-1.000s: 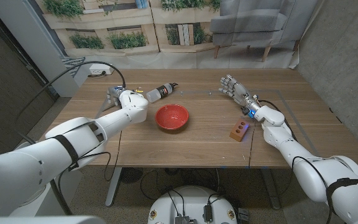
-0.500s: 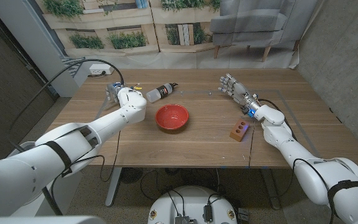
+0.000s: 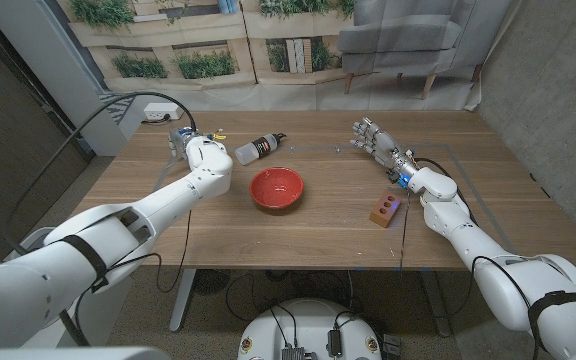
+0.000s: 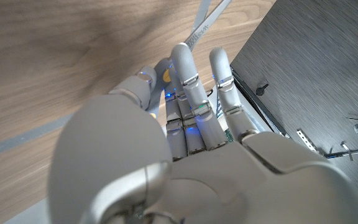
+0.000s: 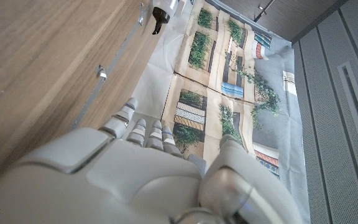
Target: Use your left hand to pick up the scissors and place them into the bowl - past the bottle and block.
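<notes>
Over the last second the left hand (image 3: 190, 147) has lifted the scissors (image 3: 214, 135) up off the table near its far edge, with the red bowl (image 3: 276, 188) at centre waiting.

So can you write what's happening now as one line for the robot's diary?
left hand: holding scissors | right hand: open, idle | bowl: empty | bottle: lying beside bowl | block: untouched

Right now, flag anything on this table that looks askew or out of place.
The clear plastic bottle with a black cap lies on its side behind the red bowl rather than standing. Nothing looks spilled or damaged.
</notes>
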Tool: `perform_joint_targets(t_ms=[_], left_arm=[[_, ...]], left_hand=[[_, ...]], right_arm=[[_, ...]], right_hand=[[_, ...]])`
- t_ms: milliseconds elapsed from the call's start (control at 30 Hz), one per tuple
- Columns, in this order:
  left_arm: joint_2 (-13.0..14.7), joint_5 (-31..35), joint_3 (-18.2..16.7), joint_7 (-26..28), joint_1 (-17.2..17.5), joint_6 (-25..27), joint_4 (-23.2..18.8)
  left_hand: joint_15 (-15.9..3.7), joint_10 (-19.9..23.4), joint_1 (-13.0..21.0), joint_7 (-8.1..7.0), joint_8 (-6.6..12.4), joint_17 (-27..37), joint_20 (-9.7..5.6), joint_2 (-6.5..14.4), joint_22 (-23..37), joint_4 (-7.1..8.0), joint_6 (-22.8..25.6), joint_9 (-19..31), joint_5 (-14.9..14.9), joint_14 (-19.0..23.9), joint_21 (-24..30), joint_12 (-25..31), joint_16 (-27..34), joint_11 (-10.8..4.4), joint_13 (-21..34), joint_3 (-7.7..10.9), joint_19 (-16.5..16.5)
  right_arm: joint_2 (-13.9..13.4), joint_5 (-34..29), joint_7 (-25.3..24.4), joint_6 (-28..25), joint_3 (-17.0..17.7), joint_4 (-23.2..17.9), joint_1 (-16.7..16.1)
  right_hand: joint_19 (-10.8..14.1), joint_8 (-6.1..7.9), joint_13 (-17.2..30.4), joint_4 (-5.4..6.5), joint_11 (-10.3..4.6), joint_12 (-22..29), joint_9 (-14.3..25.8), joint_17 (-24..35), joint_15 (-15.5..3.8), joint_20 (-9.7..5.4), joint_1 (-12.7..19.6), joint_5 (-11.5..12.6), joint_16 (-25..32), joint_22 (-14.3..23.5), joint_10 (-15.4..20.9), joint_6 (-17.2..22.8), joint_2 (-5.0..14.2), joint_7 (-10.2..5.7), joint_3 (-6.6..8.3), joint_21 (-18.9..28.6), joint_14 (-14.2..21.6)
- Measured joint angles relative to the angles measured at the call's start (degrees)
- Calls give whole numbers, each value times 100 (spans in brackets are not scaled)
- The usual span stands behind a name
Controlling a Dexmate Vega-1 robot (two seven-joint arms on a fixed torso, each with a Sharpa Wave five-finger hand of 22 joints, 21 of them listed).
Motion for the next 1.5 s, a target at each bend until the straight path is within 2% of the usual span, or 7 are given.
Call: perform_joint_targets(t_ms=[867,1500], left_arm=[[328,325,-735,-55,559,-715,-1171],[571,611,-1203,-327,1023,-1271,-2044]], left_hand=[[-2,73,-89,-13,0,212,-31,-29,-153,16,14,0,-5,59,192,-111,-159,-9,80,64,-113],[11,94,-127,-10,0,345,-20,-38,-258,23,30,0,-14,73,316,-183,-245,-30,159,121,-226]], right_arm=[[-35,-44,-150,-98,-73,-245,-56],[-104,-51,-321,-225,-109,-664,-259]], right_hand=[[0,0,0,0,0,0,0,0,0,0,1,-1,0,0,0,0,0,0,0,0,0],[0,0,0,25,0,0,0,0,0,0,-45,-1,0,0,0,0,1,0,-24,0,0]])
